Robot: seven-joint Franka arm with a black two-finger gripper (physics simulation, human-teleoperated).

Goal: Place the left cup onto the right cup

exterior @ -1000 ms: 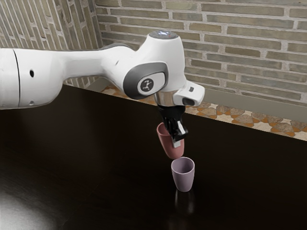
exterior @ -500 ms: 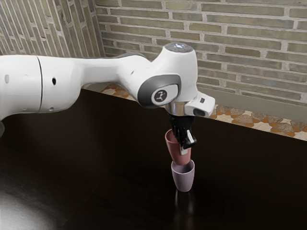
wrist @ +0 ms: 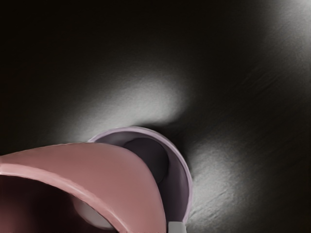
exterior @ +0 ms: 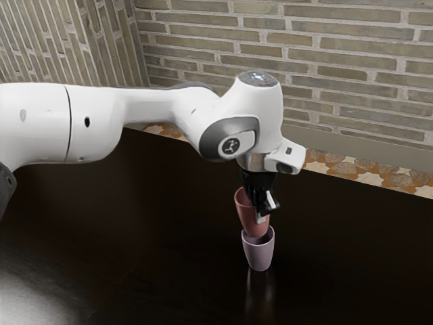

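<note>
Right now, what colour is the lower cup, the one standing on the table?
The lower cup is pale lilac, clearest in the exterior view.

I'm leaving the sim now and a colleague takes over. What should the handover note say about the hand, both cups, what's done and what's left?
Hand: shut on the rim of the pink cup.
Pink cup: held slightly tilted, its base in the mouth of the purple cup.
Purple cup: upright on the dark table.
Done: pink cup picked up, carried over and partly nested.
Left: probably settle it fully, open the hand, lift clear.
</note>
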